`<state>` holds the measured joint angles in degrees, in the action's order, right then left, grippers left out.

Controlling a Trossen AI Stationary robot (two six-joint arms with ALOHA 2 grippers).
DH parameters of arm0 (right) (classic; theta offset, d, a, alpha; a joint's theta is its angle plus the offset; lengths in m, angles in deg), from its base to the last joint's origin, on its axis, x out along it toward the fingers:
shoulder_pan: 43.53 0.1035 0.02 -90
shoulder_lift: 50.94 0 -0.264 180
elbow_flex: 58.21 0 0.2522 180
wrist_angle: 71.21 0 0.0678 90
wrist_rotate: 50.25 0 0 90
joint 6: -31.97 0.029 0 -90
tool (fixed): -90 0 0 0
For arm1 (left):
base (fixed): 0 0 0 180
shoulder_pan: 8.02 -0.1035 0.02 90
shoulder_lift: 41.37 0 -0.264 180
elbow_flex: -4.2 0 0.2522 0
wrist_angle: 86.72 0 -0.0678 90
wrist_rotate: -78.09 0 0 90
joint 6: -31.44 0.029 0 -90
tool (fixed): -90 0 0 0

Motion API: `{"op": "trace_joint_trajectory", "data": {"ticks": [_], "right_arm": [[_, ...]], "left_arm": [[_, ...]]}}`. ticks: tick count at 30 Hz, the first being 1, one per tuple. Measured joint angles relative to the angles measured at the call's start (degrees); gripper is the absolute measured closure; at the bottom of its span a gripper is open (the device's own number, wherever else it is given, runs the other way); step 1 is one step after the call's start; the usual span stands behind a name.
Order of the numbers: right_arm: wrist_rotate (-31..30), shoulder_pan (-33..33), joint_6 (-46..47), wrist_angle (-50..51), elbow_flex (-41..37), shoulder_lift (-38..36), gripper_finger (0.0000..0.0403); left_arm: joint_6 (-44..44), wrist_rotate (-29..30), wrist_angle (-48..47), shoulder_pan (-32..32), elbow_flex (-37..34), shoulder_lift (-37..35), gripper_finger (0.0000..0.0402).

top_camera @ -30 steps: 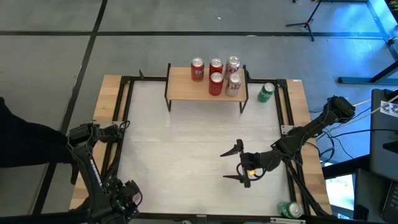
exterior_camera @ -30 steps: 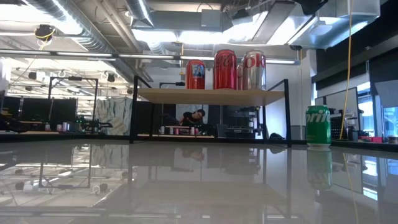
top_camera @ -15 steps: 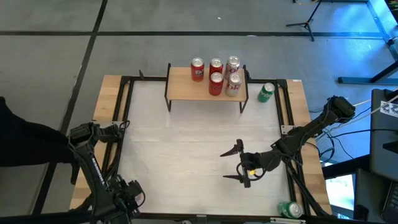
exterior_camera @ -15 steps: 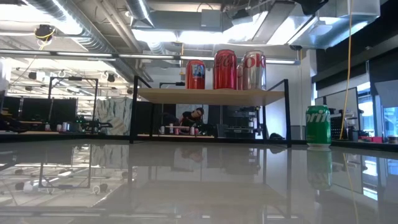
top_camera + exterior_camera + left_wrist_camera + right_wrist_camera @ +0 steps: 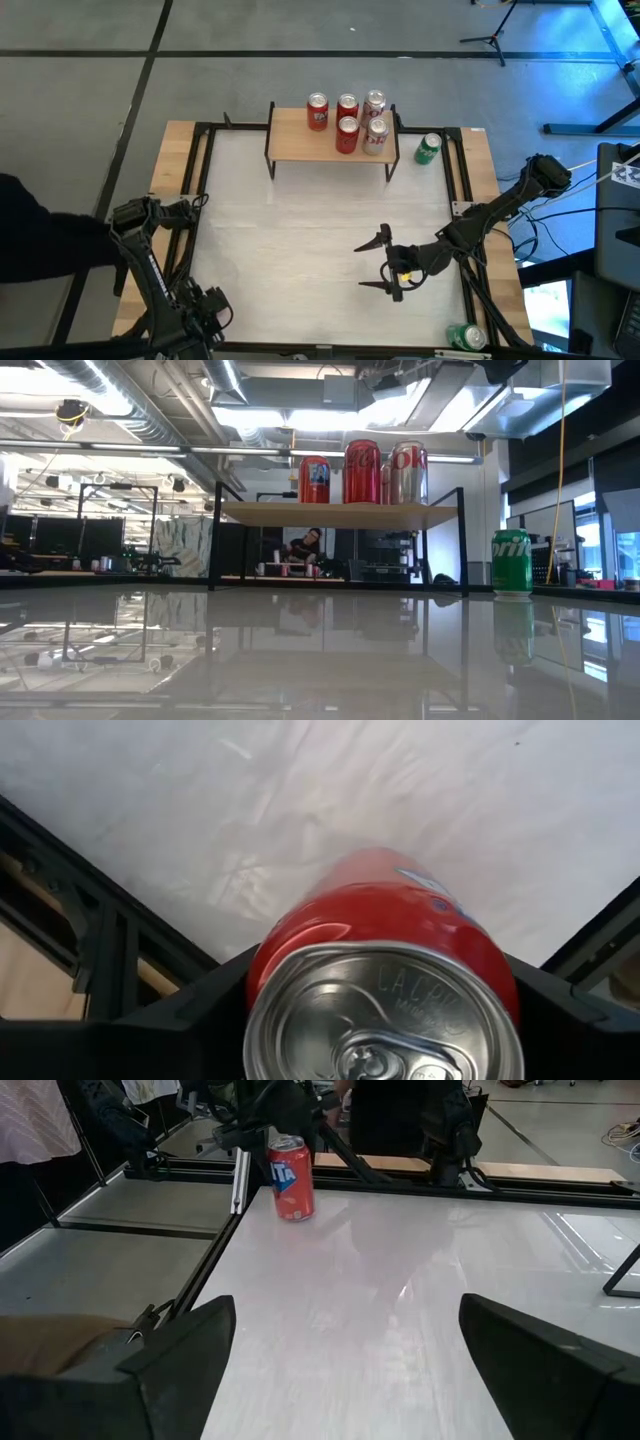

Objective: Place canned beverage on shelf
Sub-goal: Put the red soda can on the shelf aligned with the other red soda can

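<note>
A red soda can [image 5: 291, 1177] stands upright near the table's near left corner. My left gripper [image 5: 203, 310] is over it and shut on it; the left wrist view [image 5: 380, 970] looks down on the can's silver lid [image 5: 385, 1020]. In the high view the gripper hides the can. My right gripper [image 5: 386, 263] is open and empty over the table's right middle. The shelf [image 5: 300, 143] stands at the far edge with several red and silver cans [image 5: 347, 133] on its wood top; it also shows in the low view [image 5: 340, 513]. My left gripper has the red can between its two fingers, one on each side of the can's wall near the top rim [image 5: 262, 982]. The fingers come from above, slanting down. The can stands upright with its base on the table [image 5: 294, 1215].
A green can [image 5: 428, 148] stands on the table right of the shelf, seen also in the low view [image 5: 512, 561]. Another green can [image 5: 466, 336] stands by the near right corner. A black frame [image 5: 200, 180] borders the white table top. A person's dark sleeve [image 5: 40, 240] is at the left.
</note>
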<state>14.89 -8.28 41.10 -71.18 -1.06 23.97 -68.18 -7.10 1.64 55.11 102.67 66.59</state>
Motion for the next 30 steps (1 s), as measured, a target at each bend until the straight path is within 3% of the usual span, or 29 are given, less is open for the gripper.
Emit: {"op": "trace_joint_trajectory", "data": {"ticks": [6,13,23,30], "right_arm": [[0.0,0.0,0.0,0.0,0.0,0.0,0.0022],[0.0,0.0,0.0,0.0,0.0,0.0,0.0022],[0.0,0.0,-0.8,0.2,0.0,0.0,0.0022],[-0.7,0.0,-5.8,0.5,0.0,-0.9,0.0022]], "left_arm": [[3.9,0.4,-0.1,-1.3,0.8,0.1,0.0115],[13.6,4.4,-6.7,-6.7,8.3,0.2,0.0116],[35.8,14.4,-12.1,-18.5,23.0,0.1,0.0117],[53.6,15.4,-12.2,-30.0,30.6,0.0,0.0117]]}}
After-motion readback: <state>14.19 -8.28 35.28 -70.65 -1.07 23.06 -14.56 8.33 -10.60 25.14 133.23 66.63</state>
